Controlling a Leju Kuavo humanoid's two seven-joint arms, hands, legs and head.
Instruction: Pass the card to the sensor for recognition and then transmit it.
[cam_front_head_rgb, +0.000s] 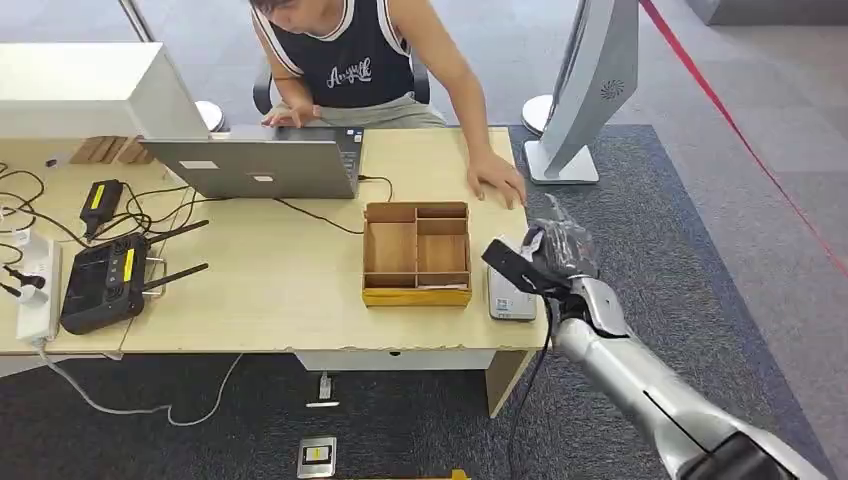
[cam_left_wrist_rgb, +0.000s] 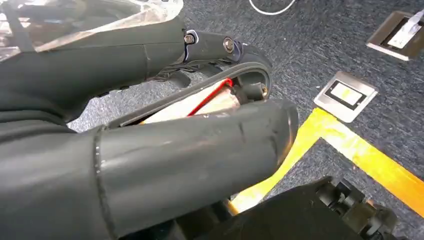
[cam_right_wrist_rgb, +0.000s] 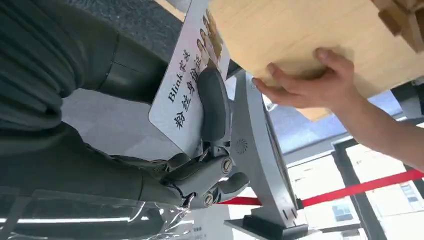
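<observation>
The right hand (cam_front_head_rgb: 553, 258) pinches the white printed card (cam_right_wrist_rgb: 186, 85) flat above the grey slab-shaped sensor (cam_front_head_rgb: 508, 298) at the wooden desk's (cam_front_head_rgb: 280, 290) edge, likely for reading, while the left hand (cam_left_wrist_rgb: 150, 130) hangs clenched.

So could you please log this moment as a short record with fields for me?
right hand: holds the card between its fingers, just past the table's right end
sensor: flat grey device on the table, right of the wooden box
left hand: hangs low over the carpet, fingers curled in, nothing in it
person: seated behind the laptop, one hand flat on the table near the card
stage: card near the sensor, not yet passed on
</observation>
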